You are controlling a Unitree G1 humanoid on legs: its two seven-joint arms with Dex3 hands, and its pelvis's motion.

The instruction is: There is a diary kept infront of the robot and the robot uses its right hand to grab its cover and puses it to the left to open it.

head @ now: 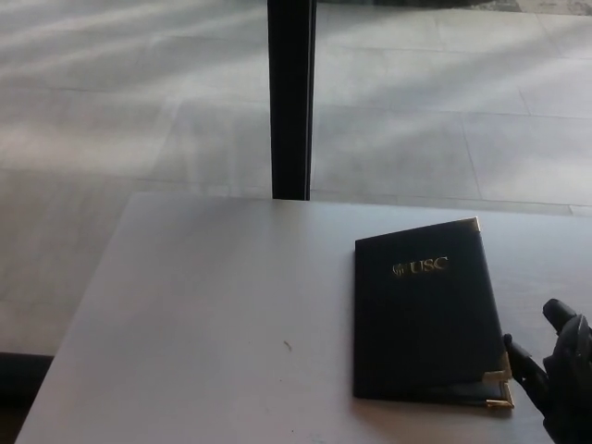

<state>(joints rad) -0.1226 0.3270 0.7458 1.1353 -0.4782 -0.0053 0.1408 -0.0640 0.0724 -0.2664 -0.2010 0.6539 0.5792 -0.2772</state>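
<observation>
1. A dark navy, leather-look rectangular diary [421, 314] lies flat and closed on the pale grey tabletop [203, 314], in the right half of the table and towards its near edge.
2. Its front cover faces up and carries a small gold crest and the gold letters "USC" [422, 267] in its upper part.
3. Gold metal corner caps show at the far right corner [474, 225] and at the near right corner [500, 378], where a second cap just below the first marks the back cover.
4. At that near right corner the two covers sit slightly apart, with a thin gap between them; the spine runs along the diary's left side.
5. The diary is turned a little, so its right edge slants towards the near right.
6. The robot's black right hand [561, 375] enters at the lower right edge of the picture, just beside the diary's near right corner.
7. One finger [524, 362] reaches towards that corner and looks to be touching or nearly touching it; the fingers are apart and hold nothing.
8. A black vertical post [291, 97] stands behind the table's far edge, against a light tiled floor [444, 111].
</observation>
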